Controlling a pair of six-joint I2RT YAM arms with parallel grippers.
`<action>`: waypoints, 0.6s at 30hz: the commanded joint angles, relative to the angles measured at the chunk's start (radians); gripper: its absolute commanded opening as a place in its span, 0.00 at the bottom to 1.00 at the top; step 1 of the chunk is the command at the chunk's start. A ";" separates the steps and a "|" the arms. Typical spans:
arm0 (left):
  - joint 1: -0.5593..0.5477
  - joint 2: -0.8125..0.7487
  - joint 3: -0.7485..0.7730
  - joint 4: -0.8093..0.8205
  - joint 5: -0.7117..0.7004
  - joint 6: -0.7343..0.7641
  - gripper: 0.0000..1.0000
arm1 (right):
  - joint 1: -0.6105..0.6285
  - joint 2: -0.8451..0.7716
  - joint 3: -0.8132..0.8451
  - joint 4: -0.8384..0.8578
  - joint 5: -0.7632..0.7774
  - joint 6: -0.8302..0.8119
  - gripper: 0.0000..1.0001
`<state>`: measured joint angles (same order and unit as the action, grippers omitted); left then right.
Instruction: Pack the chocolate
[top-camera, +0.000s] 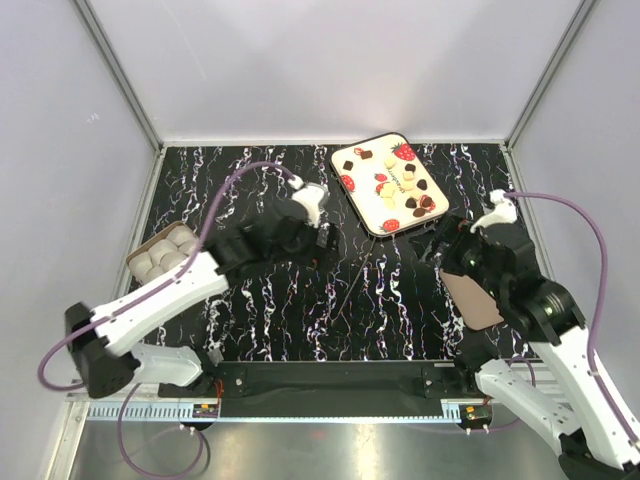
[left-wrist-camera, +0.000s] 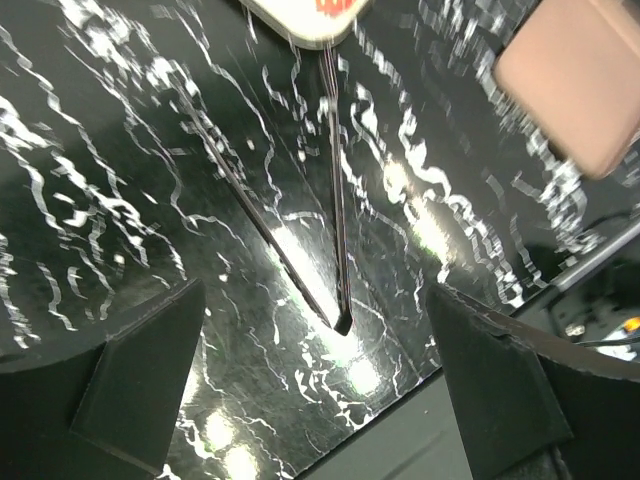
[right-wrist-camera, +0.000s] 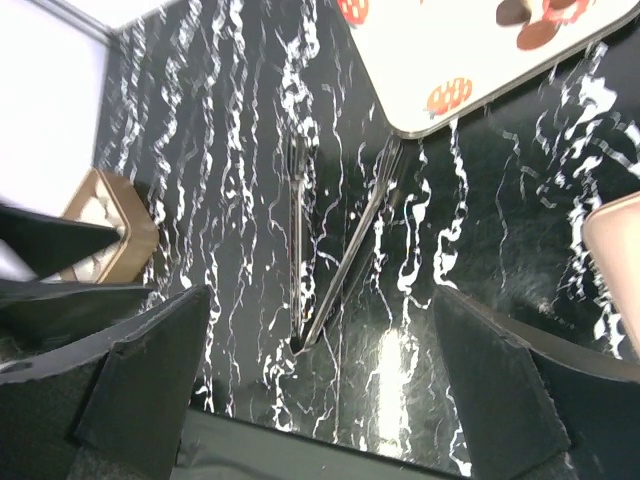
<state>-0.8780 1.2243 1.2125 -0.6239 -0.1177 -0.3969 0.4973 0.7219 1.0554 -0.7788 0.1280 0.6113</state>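
Note:
Several dark brown and creamy white chocolate pieces (top-camera: 409, 183) lie scattered on a cream tray (top-camera: 367, 209) printed with strawberries, at the back centre. Two dark pieces (right-wrist-camera: 538, 36) show at the top of the right wrist view. My left gripper (top-camera: 312, 240) hovers open left of the tray, over thin metal tongs (left-wrist-camera: 337, 240); its fingers (left-wrist-camera: 140, 380) hold nothing. My right gripper (top-camera: 436, 246) is open below the tray's right corner, its fingers (right-wrist-camera: 505, 395) empty, facing the tongs (right-wrist-camera: 325, 270).
A tan box (top-camera: 160, 252) holding several white round pieces sits at the left edge, also seen as the box (right-wrist-camera: 108, 228) in the right wrist view. A flat brown lid (top-camera: 472, 298) lies under the right arm. The tongs (top-camera: 354, 275) lie mid-table.

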 joint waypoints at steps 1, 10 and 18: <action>-0.042 0.093 0.041 0.056 -0.094 -0.036 0.99 | 0.007 -0.093 -0.006 0.012 0.074 -0.044 1.00; -0.128 0.323 0.102 0.072 -0.246 -0.086 0.99 | 0.007 -0.174 0.015 -0.017 0.081 -0.111 1.00; -0.168 0.399 0.003 0.154 -0.272 -0.148 0.99 | 0.007 -0.193 -0.015 -0.023 0.094 -0.119 1.00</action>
<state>-1.0359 1.5997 1.2469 -0.5514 -0.3424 -0.5018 0.4973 0.5312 1.0447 -0.8112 0.1902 0.5137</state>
